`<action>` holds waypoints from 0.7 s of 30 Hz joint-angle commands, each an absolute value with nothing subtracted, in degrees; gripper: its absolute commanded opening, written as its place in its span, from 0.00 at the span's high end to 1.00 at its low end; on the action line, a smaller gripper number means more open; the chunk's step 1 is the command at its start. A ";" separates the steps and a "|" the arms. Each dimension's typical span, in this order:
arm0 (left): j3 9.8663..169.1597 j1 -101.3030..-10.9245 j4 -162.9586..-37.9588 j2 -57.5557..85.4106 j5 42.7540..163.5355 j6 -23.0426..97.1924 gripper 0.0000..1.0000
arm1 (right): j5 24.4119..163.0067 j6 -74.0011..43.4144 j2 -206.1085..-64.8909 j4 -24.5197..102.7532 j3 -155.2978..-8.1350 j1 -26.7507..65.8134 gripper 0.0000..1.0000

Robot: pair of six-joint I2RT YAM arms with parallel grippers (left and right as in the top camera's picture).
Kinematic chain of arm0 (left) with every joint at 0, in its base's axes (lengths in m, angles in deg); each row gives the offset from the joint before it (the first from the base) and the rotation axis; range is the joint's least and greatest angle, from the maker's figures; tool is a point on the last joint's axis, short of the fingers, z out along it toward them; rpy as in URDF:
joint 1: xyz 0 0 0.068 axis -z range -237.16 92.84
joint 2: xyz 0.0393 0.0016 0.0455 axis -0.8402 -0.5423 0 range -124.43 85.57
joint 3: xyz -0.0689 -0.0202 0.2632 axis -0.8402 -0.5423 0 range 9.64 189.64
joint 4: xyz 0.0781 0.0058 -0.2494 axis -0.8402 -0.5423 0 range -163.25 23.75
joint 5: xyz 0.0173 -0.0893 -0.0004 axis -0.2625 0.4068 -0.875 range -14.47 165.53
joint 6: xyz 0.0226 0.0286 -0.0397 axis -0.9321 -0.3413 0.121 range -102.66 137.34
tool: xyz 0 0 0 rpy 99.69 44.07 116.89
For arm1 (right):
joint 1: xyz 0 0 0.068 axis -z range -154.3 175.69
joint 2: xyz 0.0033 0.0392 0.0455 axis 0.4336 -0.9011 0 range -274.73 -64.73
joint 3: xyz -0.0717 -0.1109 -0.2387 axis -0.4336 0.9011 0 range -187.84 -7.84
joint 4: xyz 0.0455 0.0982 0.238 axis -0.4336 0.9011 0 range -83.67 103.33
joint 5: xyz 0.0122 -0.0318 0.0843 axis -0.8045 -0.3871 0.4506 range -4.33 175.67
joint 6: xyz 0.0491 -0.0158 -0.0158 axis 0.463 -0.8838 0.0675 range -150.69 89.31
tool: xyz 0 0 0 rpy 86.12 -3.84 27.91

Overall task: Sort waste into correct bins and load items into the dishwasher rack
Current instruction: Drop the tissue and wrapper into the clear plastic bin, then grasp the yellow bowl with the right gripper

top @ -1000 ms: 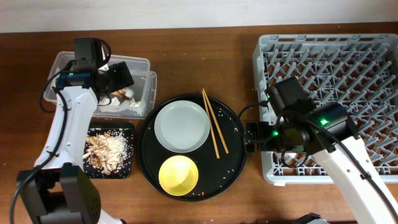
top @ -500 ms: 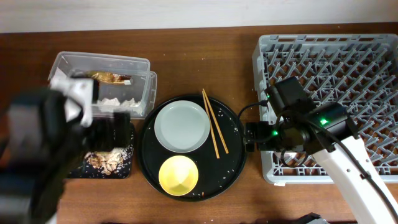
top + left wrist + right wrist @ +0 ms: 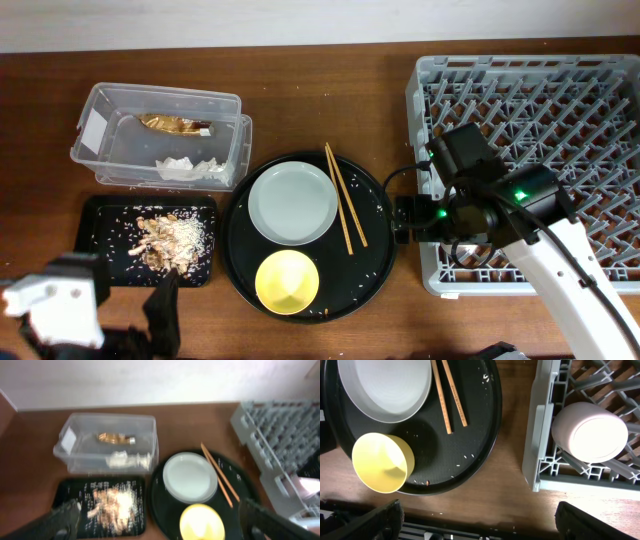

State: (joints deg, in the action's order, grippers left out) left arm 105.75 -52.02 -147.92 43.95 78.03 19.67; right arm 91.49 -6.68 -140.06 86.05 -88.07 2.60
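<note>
The clear container (image 3: 160, 135) holds the brown-gold wrapper (image 3: 175, 125) and white tissue (image 3: 185, 168). The shallow black tray (image 3: 105, 215) holds beige food scraps (image 3: 170, 238). The grey plate (image 3: 293, 203), yellow bowl (image 3: 287, 281) and chopsticks (image 3: 345, 197) lie on the round black tray (image 3: 375, 245). A pink cup (image 3: 590, 430) sits in the grey rack's (image 3: 560, 100) front left corner. My left gripper (image 3: 165, 524) is open and empty, high above the table. My right gripper (image 3: 480, 520) is open and empty, between round tray and rack. The blue cup is out of view.
My left arm (image 3: 60, 305) is blurred at the front left table edge. My right arm (image 3: 480, 195) reaches over the rack's left side. Loose rice grains dot the round tray. Bare wood lies behind the tray and between tray and rack.
My left arm has pulled away from over the clear container to the front left of the table. The wrapper and tissue now show uncovered in the container. The right arm has not moved.
</note>
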 commanded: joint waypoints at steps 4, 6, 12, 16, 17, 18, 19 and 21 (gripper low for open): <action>73.16 -51.69 -114.63 51.75 83.10 12.91 0.00 | 91.16 -6.38 -140.10 86.05 -87.87 2.08 0.02; 59.31 -51.69 -102.55 58.18 86.58 12.93 0.00 | 91.16 -6.38 -140.10 86.05 -87.87 2.08 0.02; 32.71 -51.67 -86.00 76.89 88.46 12.98 0.00 | 91.16 -6.38 -140.10 86.05 -87.87 2.08 0.02; 25.17 -51.58 -85.78 85.30 88.19 12.96 0.00 | 91.16 -6.38 -140.10 86.05 -87.87 2.08 0.02; 24.12 -51.53 -85.59 85.28 87.89 12.91 0.00 | 91.16 -6.38 -140.10 86.05 -87.87 2.08 0.02; 23.07 -51.53 -85.45 85.28 87.58 12.91 0.00 | 91.16 -6.38 -140.10 86.05 -87.87 2.08 0.02; 22.17 -51.51 -85.10 85.28 86.93 12.91 0.00 | 91.16 -6.38 -140.10 86.05 -87.87 2.08 0.02; 19.40 -51.53 -82.85 85.28 86.23 12.91 0.00 | 91.16 -6.38 -140.10 86.05 -87.87 2.08 0.02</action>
State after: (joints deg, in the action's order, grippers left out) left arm 22.98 -51.80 -85.17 84.71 87.28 13.83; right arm 91.49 -6.68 -140.08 86.05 -87.96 2.60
